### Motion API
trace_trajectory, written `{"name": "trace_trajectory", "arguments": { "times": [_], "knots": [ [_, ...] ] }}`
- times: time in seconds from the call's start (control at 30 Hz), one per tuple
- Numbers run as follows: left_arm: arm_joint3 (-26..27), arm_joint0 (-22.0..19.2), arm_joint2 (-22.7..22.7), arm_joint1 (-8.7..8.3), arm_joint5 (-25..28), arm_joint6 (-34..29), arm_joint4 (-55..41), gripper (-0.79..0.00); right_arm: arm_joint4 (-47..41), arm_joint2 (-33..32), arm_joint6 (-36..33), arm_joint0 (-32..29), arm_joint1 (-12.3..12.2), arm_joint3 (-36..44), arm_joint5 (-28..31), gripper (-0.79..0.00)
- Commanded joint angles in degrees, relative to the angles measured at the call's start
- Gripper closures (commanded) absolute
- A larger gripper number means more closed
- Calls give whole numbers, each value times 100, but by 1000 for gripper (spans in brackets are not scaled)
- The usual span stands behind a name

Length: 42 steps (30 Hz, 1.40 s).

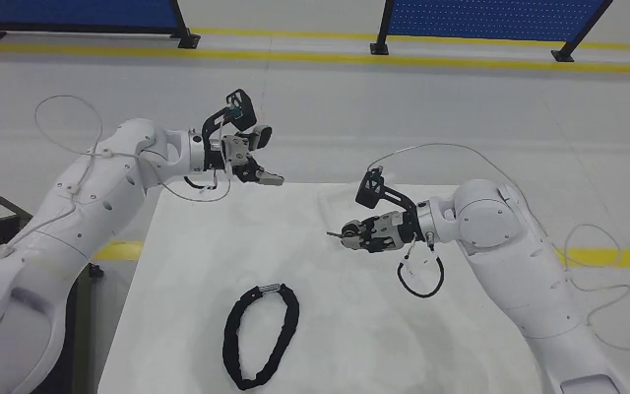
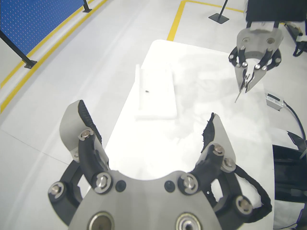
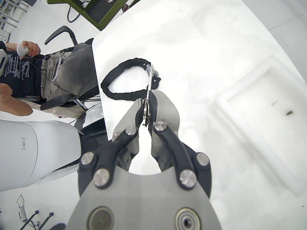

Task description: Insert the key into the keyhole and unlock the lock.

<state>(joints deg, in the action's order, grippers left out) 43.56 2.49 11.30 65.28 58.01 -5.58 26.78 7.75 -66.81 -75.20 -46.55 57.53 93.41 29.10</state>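
A black fabric-covered chain lock [image 1: 260,335] lies looped on the white table, its metal lock body [image 1: 267,290] at the top of the loop. My right gripper [image 1: 346,234] hovers over the table's middle, shut on a small metal key [image 3: 146,107] whose blade [image 1: 333,234] sticks out past the fingertips. In the right wrist view the key's blade points toward the lock [image 3: 129,82], almost seeming to touch it. My left gripper [image 1: 270,178] hangs open and empty at the table's far left edge. From the left wrist view, the right gripper [image 2: 244,89] with the key shows across the table.
A shallow white foam tray [image 2: 156,92] sits on the far part of the table [image 1: 197,295], holding a tiny dark speck. A person seated by the table's near side holds a controller [image 3: 22,50]. Blue panels stand on the floor beyond.
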Motion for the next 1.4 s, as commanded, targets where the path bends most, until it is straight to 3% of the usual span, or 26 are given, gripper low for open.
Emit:
{"name": "trace_trajectory", "arguments": {
  "times": [0.0,0.23,0.53,1.13,1.2,1.37],
  "knots": [
    [-15,214,-29,-14,-1,8,50,-785,0,0,0,0,0,0,0,0],
    [324,644,-156,-128,-1,18,368,-785,0,0,0,0,0,0,0,0],
    [1153,1075,-156,-505,-1,-610,526,-785,0,0,0,0,0,0,0,0],
    [1187,1092,-156,-519,-1,-667,494,-785,0,0,0,0,0,0,0,0],
    [1336,1163,-149,-523,-215,-707,781,-785,0,0,0,0,0,0,0,0],
    [1484,1502,86,-708,-47,72,1668,-785,0,0,0,0,0,0,0,0]
  ]
}}
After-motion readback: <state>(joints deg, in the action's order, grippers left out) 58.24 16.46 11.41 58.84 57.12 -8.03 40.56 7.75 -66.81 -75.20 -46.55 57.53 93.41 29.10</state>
